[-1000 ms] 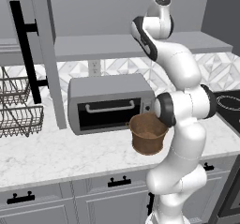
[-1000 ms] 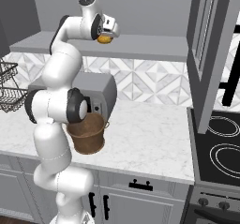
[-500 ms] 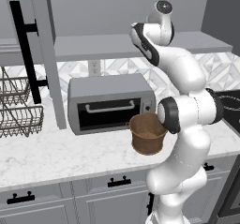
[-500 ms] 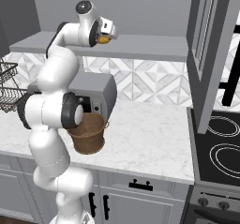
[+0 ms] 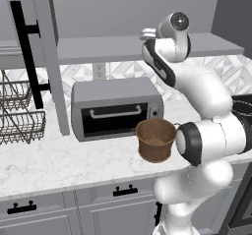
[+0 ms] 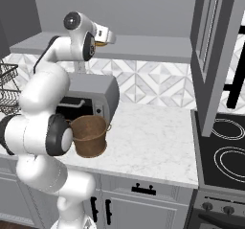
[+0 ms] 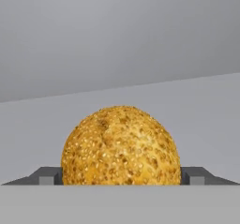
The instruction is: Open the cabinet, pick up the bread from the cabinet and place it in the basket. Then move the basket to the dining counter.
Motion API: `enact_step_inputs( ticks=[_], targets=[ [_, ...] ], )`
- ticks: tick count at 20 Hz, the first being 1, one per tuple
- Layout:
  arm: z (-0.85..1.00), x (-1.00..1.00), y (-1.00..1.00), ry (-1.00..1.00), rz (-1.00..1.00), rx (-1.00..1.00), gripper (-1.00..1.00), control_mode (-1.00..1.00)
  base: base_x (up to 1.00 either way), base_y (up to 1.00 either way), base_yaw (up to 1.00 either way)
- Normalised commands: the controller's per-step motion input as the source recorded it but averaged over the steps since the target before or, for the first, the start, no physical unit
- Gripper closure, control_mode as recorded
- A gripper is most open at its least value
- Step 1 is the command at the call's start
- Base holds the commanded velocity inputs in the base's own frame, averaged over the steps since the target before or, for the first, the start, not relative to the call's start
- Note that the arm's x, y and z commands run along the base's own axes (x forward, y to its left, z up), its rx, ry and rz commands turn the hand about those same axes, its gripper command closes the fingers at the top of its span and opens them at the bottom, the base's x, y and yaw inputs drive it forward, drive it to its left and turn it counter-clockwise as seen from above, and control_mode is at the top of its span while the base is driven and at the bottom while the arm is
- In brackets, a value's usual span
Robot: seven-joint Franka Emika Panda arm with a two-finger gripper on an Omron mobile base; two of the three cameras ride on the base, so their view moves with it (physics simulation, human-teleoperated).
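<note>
The bread (image 7: 121, 145), a seeded golden bun, is held between my gripper's fingers in the open grey cabinet (image 5: 98, 49). My gripper (image 7: 122, 176) reaches into the cabinet, its two dark fingertips (image 7: 50, 176) flush against the bun's left and right sides. From the right base view the bread (image 6: 100, 44) shows as an orange spot just under the gripper (image 6: 106, 37). The brown basket (image 5: 155, 139) stands on the marble worktop in front of the toaster oven, well below the hand; the right base view has the basket (image 6: 90, 135) beside my arm. The dining counter is out of view.
One cabinet door (image 5: 49, 57) with a black bar handle hangs open at the left, the other door (image 6: 210, 55) at the right. A grey toaster oven (image 5: 115, 108) sits under the shelf, wire racks (image 5: 19, 111) to its left. A stove (image 6: 225, 161) lies at the right.
The upper arm has swung a little lower and sideways while the hand moved back and a little lower with the bread. The jaws have drawn in slightly onto the bun. The basket has not moved.
</note>
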Motion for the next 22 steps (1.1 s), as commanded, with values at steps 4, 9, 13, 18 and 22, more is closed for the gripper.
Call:
enact_step_inputs(
  ticks=[4,9,13,18,22],
  targets=[
    [0.58,-1.0,0.09,0.0,-0.1,0.05,1.0,-1.0,0.0,0.0,0.0],
    [0.44,-1.0,0.23,0.11,-0.04,0.06,1.0,-1.0,0.0,0.0,0.0],
    [0.08,-1.0,0.37,0.17,0.0,0.02,1.0,-1.0,0.0,0.0,0.0],
    [0.0,-1.0,0.25,0.13,0.01,0.02,1.0,-1.0,0.0,0.0,0.0],
    [-0.12,-0.69,0.14,0.23,0.0,0.08,1.0,-1.0,0.0,0.0,0.0]
  ],
)
